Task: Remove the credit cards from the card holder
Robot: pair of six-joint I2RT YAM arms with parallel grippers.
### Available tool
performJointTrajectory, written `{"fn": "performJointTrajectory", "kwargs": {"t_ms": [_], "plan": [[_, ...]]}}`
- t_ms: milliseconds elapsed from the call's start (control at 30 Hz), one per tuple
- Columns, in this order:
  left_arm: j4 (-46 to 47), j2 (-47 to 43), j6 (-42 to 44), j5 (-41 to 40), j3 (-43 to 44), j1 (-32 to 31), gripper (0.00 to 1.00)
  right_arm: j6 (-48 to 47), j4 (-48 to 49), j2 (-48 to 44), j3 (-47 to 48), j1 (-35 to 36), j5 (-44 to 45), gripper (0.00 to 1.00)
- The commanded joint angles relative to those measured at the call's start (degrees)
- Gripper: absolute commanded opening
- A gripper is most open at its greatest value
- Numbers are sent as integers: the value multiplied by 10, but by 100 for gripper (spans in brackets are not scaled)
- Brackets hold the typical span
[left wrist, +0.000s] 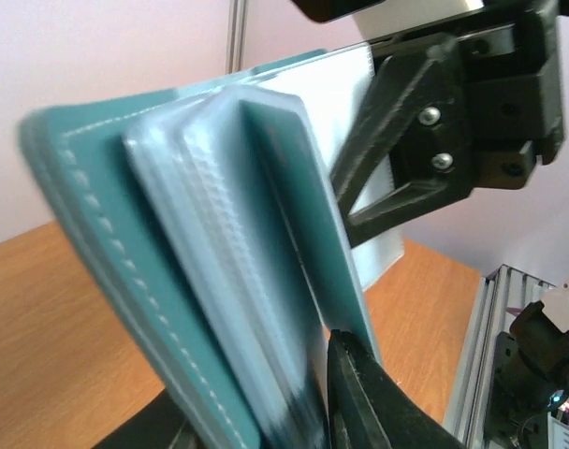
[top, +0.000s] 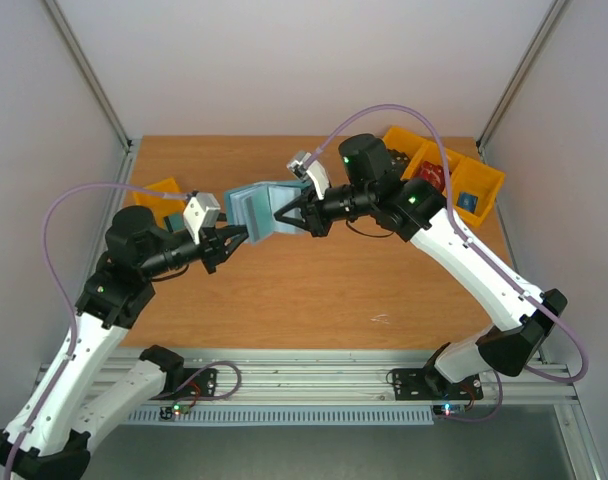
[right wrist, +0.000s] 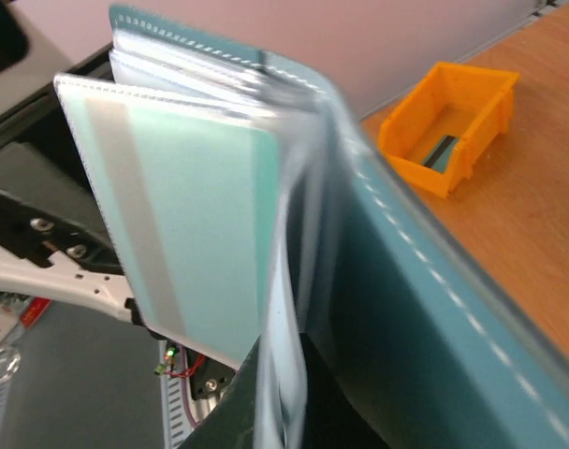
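Observation:
The teal-blue card holder (top: 256, 208) hangs open in the air between my two grippers. My left gripper (top: 246, 232) is partly open around its left cover and inner leaves (left wrist: 266, 412). My right gripper (top: 279, 213) is shut on its clear sleeves from the right (right wrist: 289, 393). In the right wrist view a pale card with a grey stripe (right wrist: 191, 215) sits inside a clear sleeve of the holder (right wrist: 425, 309). The left wrist view is filled by the holder (left wrist: 172, 243), with the right gripper's fingers (left wrist: 397, 178) behind it. No red card shows.
A yellow bin (top: 149, 188) stands at the left, also in the right wrist view (right wrist: 472, 103) with a dark flat thing in it. Yellow bins (top: 489, 180) at the back right hold a lumpy red and black object (top: 431, 180) and a small blue thing (top: 469, 200).

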Motion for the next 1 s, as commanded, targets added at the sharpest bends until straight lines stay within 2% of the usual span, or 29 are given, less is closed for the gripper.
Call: {"fn": "performJointTrajectory", "kwargs": {"t_ms": [0, 100, 233, 333, 400, 500, 533, 600, 633, 700, 767, 833, 900, 967], "plan": [[43, 11, -1, -10, -5, 2, 28, -13, 9, -4, 9, -1, -56, 1], [45, 13, -9, -15, -5, 2, 27, -17, 3, 0, 14, -1, -66, 1], [51, 19, -10, -4, -7, 2, 32, -17, 9, 7, 21, 4, -79, 1], [67, 23, -22, 20, -11, 2, 30, -31, -9, 26, 43, 16, -73, 1], [73, 26, -27, 30, -12, 2, 22, -36, -15, 35, 53, 19, -76, 1], [61, 28, -27, 19, -13, 2, 1, -36, -4, 31, 46, 19, -72, 2], [52, 27, -25, 7, -12, 2, 0, -34, -2, 28, 42, 18, -58, 5], [16, 29, -1, -51, -7, 2, 0, -21, -3, 20, 32, 7, -9, 19], [-9, 37, 5, -107, 2, 2, 0, -13, -7, 17, 27, 1, 26, 26], [-63, 54, 70, -235, 10, 2, 0, 1, -29, 11, 20, -13, 94, 38], [-84, 73, 204, -361, 3, 2, 0, 7, -49, 7, 17, -25, 132, 45], [-66, 81, 331, -463, -18, 2, 0, 9, -61, 3, 14, -32, 140, 54], [-39, 78, 454, -514, -36, 2, 0, 5, -71, 4, 12, -32, 146, 60], [-39, 78, 487, -516, -25, 2, 0, 5, -69, 6, 6, -32, 137, 62]]}}
